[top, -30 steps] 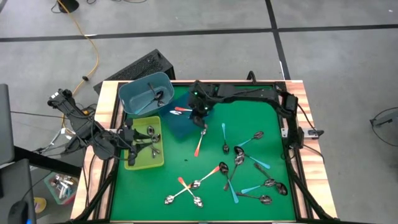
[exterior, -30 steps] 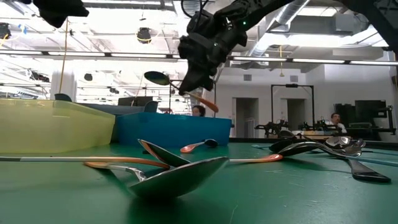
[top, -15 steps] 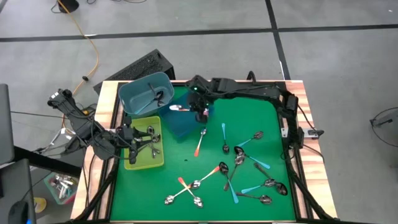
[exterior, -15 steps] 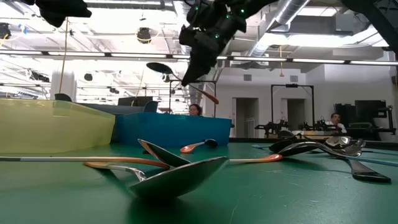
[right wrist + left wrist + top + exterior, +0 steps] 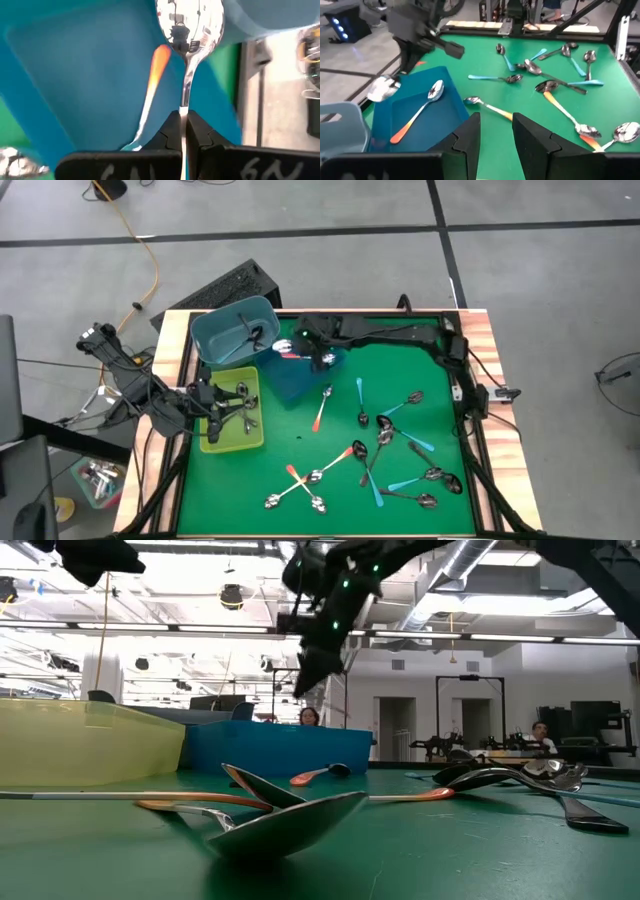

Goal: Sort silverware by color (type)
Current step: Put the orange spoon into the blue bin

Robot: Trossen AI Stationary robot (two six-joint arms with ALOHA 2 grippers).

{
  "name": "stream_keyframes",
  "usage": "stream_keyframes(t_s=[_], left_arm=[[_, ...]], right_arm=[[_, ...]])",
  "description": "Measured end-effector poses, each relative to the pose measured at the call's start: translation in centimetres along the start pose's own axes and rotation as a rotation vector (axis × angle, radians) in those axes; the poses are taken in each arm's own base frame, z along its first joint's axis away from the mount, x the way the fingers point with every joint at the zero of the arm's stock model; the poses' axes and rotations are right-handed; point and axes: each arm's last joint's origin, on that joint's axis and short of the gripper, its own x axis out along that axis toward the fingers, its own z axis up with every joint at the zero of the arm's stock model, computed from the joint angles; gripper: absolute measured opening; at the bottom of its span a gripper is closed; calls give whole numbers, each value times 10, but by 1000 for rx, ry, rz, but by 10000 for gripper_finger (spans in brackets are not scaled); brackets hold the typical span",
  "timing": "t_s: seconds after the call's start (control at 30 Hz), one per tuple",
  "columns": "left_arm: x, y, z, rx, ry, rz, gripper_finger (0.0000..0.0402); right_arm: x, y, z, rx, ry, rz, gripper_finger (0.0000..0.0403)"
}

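Green felt covers the table (image 5: 420, 375), framed by wooden edges on a grey floor, and the sorting on it looks well under half done. At upper centre of the high view the right gripper (image 5: 318, 358) is pinched tight on the handle of an orange-handled spoon (image 5: 189, 30), holding it in the air over the dark blue tray (image 5: 290, 385); its wrist view shows the shiny bowl pointing away from the fingertips. One orange-handled spoon (image 5: 417, 112) already lies inside that tray. To the upper left, the grey-blue bin (image 5: 235, 330) holds at least one spoon with a pale handle, and the yellow-green tray (image 5: 232, 438) at left centre holds a small heap of plain metal spoons. Over that tray hangs the left gripper (image 5: 207, 402), jaws partly apart; the wrist view shows nothing between its fingers. Still unsorted is the bulk of the silverware: a loose scatter (image 5: 400, 445) across the right and lower parts of the felt, mixing teal, orange and bare metal handles, plus one orange-handled spoon (image 5: 321, 410) just below the blue tray. My judgement is that the held spoon is about to join the orange ones, with more than a dozen left.
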Motion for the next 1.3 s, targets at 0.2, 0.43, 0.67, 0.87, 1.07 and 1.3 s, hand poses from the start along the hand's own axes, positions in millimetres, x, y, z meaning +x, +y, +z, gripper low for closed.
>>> stream_keyframes(t_s=[0.2,0.43,0.67,0.87,1.07,1.3], left_arm=[[0,3,-4,-20,31,19,101],[0,3,-5,-19,25,36,101],[0,4,-4,-30,21,42,101],[0,4,-4,-30,21,42,101],[0,4,-4,-29,21,42,101],[0,4,-5,-29,21,44,101]], right_arm=[[18,18,1,-70,34,36,8],[23,26,3,-14,14,88,8],[43,33,-3,49,58,109,9],[64,45,-11,35,129,146,9],[64,41,-14,45,138,142,10],[64,41,-14,20,144,142,41]])
